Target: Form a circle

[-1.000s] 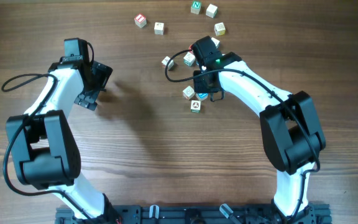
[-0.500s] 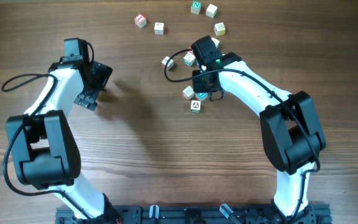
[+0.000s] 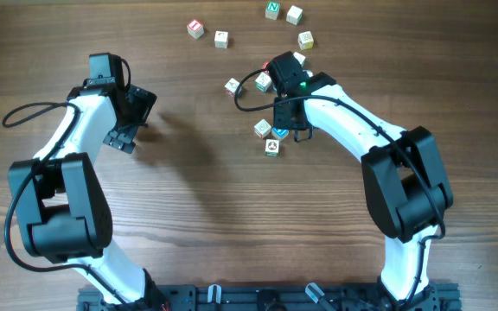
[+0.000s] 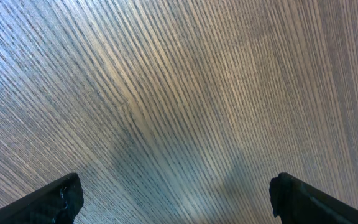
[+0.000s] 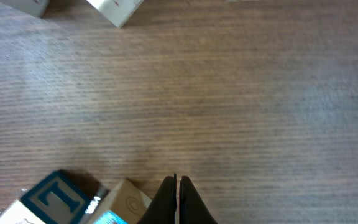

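Loosely scattered pale cubes (image 3: pixel 221 38), coloured letter faces

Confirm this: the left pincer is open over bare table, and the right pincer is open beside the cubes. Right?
No. The right pincer is shut, fingers pressed together, as the right wrist view shows. The rest holds: the left pincer is open over bare table, and the right one is beside the cubes.

wooden cubes (image 3: pixel 221 38): about eleven visible | robot arms (image 3: pixel 83 125): two
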Tool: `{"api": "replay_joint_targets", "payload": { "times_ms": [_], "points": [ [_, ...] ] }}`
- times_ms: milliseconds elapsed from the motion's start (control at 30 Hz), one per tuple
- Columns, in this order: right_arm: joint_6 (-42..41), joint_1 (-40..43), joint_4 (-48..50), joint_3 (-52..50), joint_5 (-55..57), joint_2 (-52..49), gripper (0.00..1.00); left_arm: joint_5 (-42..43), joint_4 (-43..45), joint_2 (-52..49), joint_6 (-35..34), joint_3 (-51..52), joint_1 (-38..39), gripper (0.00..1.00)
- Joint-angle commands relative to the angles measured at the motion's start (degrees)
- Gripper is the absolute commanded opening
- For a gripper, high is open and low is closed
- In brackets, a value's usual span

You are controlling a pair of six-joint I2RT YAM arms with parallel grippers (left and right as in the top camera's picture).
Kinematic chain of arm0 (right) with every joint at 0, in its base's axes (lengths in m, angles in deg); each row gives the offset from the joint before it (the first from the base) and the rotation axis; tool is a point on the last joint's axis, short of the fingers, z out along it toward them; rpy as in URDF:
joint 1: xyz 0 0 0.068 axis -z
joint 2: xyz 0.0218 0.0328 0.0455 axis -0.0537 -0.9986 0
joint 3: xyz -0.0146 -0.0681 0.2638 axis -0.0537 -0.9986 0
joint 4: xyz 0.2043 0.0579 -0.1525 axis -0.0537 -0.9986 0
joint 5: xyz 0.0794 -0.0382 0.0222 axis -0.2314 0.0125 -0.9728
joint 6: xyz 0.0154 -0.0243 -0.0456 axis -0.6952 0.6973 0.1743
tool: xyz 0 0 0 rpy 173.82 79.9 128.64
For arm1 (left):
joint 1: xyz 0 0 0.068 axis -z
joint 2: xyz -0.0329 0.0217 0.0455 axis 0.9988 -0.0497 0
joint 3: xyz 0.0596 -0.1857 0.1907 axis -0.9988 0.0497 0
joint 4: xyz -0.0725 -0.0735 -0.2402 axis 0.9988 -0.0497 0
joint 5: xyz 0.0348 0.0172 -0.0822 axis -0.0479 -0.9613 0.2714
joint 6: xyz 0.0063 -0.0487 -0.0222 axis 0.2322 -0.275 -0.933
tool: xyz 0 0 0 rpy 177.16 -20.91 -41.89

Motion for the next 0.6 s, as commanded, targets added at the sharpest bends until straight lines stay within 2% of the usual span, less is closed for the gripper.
{"api": "replay_joint_targets", "payload": {
  "times_ms": [0, 567],
  "points": [
    [-1.40, -0.17, -0.70, 0.26, -0.72, 0.37, 0.05, 0.04, 0.00, -0.76, -0.55, -0.17, -0.07, 1.00],
    [-1.60, -0.20, -3.58, 0.26, -4.74, 0.37, 0.05, 0.04, 0.00, -0.76, -0.55, -0.17, -0.07, 1.00]
  ]
}}
